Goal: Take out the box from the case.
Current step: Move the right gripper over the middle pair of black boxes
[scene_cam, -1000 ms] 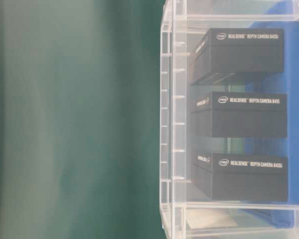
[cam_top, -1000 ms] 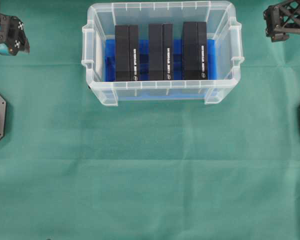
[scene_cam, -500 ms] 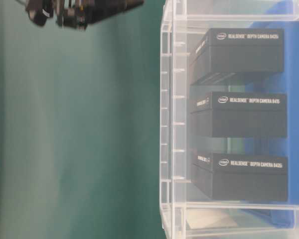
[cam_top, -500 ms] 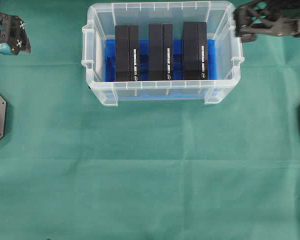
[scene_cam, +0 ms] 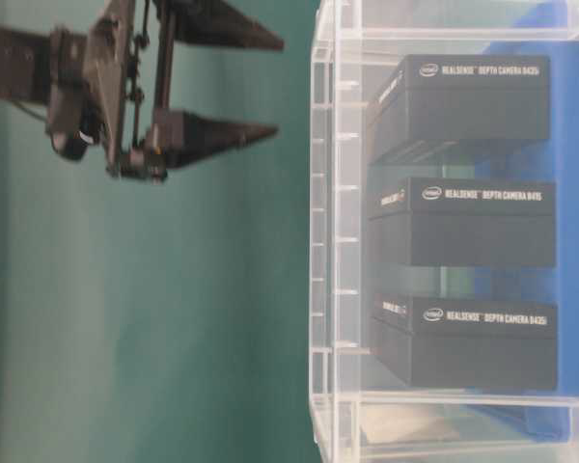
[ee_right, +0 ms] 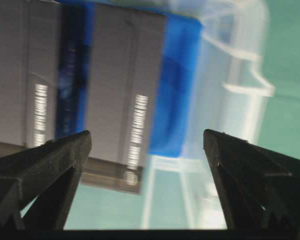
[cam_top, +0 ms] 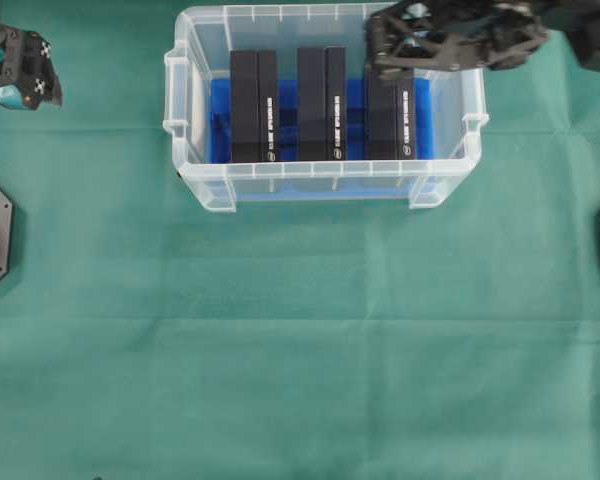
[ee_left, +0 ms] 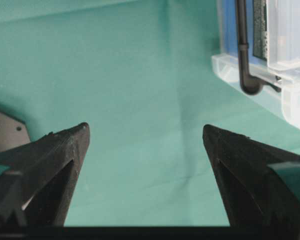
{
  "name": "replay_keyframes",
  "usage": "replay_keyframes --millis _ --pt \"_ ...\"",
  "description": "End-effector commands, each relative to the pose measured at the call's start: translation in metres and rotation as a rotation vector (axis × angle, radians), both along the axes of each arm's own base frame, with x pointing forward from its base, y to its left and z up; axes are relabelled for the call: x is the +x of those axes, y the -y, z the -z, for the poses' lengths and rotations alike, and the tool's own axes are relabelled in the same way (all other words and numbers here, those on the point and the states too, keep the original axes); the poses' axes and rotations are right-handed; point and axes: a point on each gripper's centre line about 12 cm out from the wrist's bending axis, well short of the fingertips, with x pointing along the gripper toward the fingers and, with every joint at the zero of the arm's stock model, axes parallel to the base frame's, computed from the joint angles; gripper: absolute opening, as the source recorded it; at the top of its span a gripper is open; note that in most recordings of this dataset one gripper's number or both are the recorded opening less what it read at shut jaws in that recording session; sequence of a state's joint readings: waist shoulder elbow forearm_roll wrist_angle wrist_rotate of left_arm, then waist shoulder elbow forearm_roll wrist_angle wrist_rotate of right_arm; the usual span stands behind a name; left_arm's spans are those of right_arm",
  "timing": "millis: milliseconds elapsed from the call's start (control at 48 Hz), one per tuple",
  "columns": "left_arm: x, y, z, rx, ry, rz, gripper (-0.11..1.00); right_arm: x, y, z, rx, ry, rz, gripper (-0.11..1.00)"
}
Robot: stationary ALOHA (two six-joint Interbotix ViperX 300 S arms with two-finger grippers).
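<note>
Overhead, table-level and wrist views of a table (cam_top: 300,350) covered in green cloth. The case (cam_top: 325,185), a clear plastic bin with a ribbed rim and a blue lining on its floor, stands at the far middle of the table. Inside it three black boxes stand side by side with gaps between them: the left box (cam_top: 254,107), the middle box (cam_top: 321,104) and the right box (cam_top: 390,115); white lettering runs along each one. All three rest within the case walls. The right pincer (cam_top: 380,45) reaches in from the right edge of the overhead view and hangs over the far end of the right box; its two fingers are spread wide and grasp nothing, as the table-level view shows with the pincer (scene_cam: 270,82) clear of the case rim. The right wrist view, blurred, looks down between the spread fingers onto box tops and blue lining. The left pincer (cam_top: 20,70) sits at the far left edge, well apart from the case, likewise released, with green cloth between its fingertips (ee_left: 72,142).
</note>
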State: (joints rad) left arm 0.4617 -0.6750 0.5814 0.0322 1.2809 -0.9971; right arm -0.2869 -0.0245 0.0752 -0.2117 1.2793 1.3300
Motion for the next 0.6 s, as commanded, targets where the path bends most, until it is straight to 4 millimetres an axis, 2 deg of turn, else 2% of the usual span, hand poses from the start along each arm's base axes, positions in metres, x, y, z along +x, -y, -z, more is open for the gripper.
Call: replay_keyframes --millis 0,417,583 --pt "0.002 -0.002 -0.010 0.019 0.030 -0.005 0.95 0.011 0.000 -0.012 -0.015 0.044 -0.008 0.95" --pt "0.003 -0.003 -0.011 0.025 0.037 -0.005 0.95 0.068 0.000 -0.003 -0.027 0.117 -0.035 0.95" --pt "0.003 -0.003 -0.011 0.025 0.037 -0.003 0.95 0.079 -0.001 -0.001 -0.026 0.125 -0.043 0.95"
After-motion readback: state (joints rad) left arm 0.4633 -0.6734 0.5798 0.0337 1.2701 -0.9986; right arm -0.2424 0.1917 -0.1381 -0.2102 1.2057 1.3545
